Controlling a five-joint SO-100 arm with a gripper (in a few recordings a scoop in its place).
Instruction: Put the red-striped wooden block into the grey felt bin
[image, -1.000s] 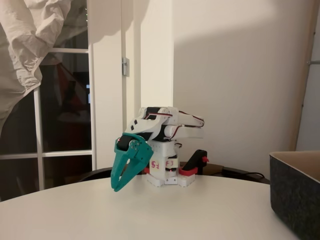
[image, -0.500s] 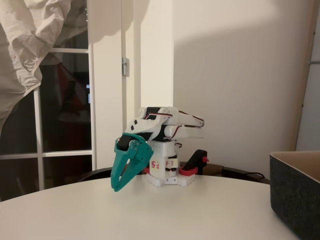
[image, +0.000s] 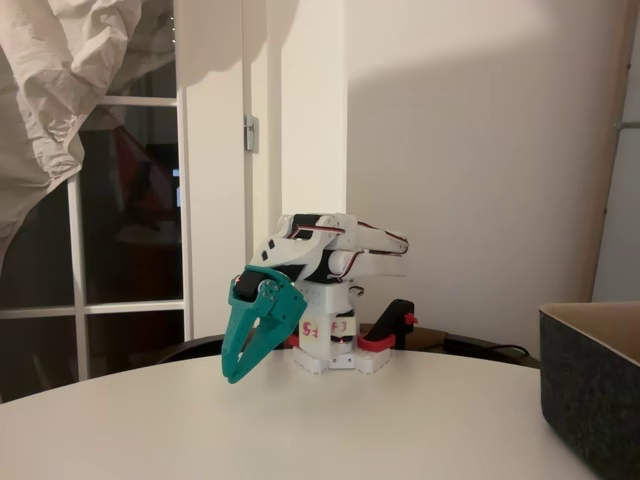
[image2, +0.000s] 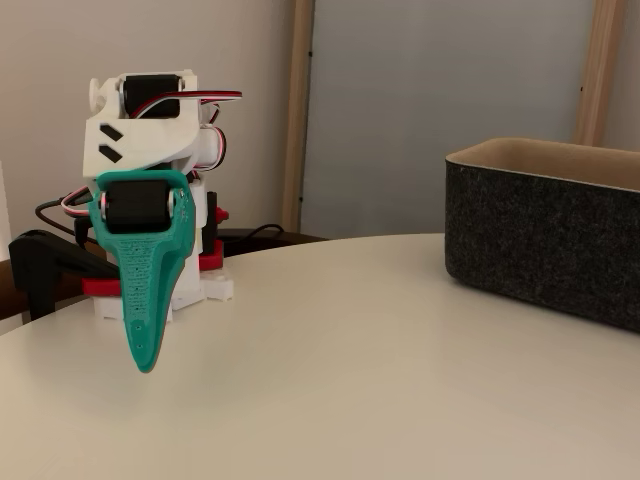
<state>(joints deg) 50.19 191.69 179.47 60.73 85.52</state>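
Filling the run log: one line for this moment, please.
arm: folded at base | gripper: shut, empty, tip well above table | grey felt bin: upright on table

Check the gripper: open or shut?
Shut. In both fixed views the teal gripper tapers to a single tip with no gap between its fingers, held well above the white table, holding nothing.

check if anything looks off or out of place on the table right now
Nothing stands out. The teal end effector is shut, tip well above the round white table, holding nothing. The dark grey felt bin stands upright and square at the right in both fixed views.
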